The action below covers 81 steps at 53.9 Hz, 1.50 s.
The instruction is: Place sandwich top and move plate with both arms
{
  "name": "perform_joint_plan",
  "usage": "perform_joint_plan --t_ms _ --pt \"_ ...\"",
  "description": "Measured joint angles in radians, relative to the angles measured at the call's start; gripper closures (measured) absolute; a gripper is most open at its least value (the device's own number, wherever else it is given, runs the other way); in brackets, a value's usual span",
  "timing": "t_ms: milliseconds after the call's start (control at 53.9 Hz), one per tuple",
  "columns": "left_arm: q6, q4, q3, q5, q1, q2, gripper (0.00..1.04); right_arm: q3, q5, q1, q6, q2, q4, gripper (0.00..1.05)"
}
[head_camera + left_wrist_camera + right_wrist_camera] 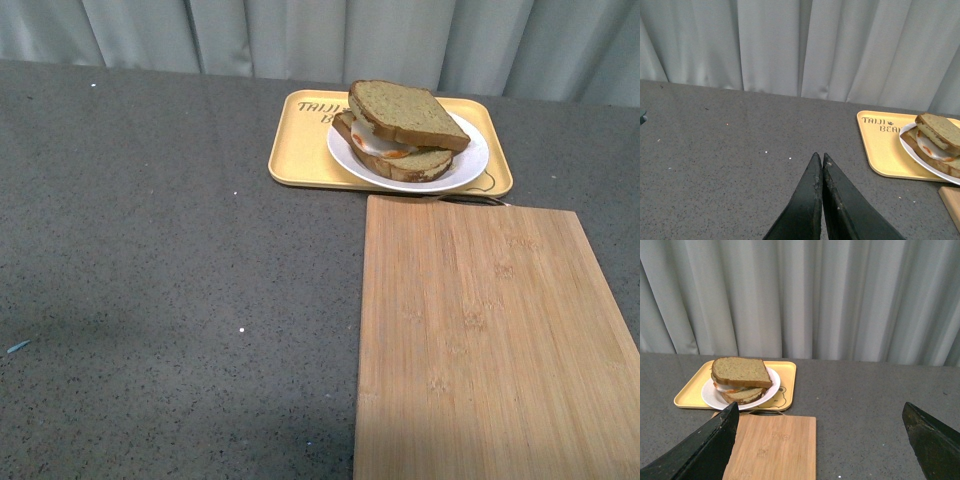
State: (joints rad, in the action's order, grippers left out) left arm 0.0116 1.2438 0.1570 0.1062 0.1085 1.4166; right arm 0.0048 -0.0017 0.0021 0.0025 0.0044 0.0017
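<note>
Starting with the front view: neither arm shows here, just the grey table (150, 280). The sandwich top (408, 112) already sits on the stack, tilted and skewed a little, over the fried egg (378, 146) and the lower slice (415, 165). The whole sandwich rests on the plate (470, 168), and the plate sits on the yellow tray (300, 150) at the far side of the table. The wooden board (490, 340) lies nearer the robot, its far edge just beside the tray, and it is bare.

Over to the left wrist view: the left gripper (820, 160) has its two dark fingers pressed together at the tips, holding nothing. It hangs over open table, well apart from the tray and plate off at the edge of the picture.

Now the right wrist view: the right gripper (820, 412) is spread wide, one finger (715, 445) at each side of the frame, nothing between them. Beyond it lie the board, then the tray with the plate and the finished sandwich.

So, as I read it, the bread part is done: the top is on. The plate part looks done too, since the plate is on the tray with both grippers clear of it. Nothing is left for both arms to carry.
</note>
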Motion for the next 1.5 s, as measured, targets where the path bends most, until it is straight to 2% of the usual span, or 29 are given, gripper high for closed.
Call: perform_joint_plan --t_ms 111,241,297,371,1502 --pt "-0.001 -0.050 -0.036 -0.017 -0.013 -0.086 1.01 0.000 0.000 0.000 0.000 0.000 0.000 0.09" --pt "-0.003 -0.203 -0.051 -0.032 -0.030 -0.241 1.01 0.000 0.000 0.000 0.000 0.000 0.000 0.09" --pt "-0.003 -0.246 -0.067 -0.090 -0.069 -0.312 1.01 0.000 0.000 0.000 0.000 0.000 0.000 0.09" --pt "-0.003 -0.313 -0.093 -0.099 -0.105 -0.409 1.01 0.000 0.000 0.000 0.000 0.000 0.000 0.09" --pt "-0.004 -0.951 -0.138 -0.106 -0.106 -1.127 1.01 0.000 0.000 0.000 0.000 0.000 0.000 0.09"
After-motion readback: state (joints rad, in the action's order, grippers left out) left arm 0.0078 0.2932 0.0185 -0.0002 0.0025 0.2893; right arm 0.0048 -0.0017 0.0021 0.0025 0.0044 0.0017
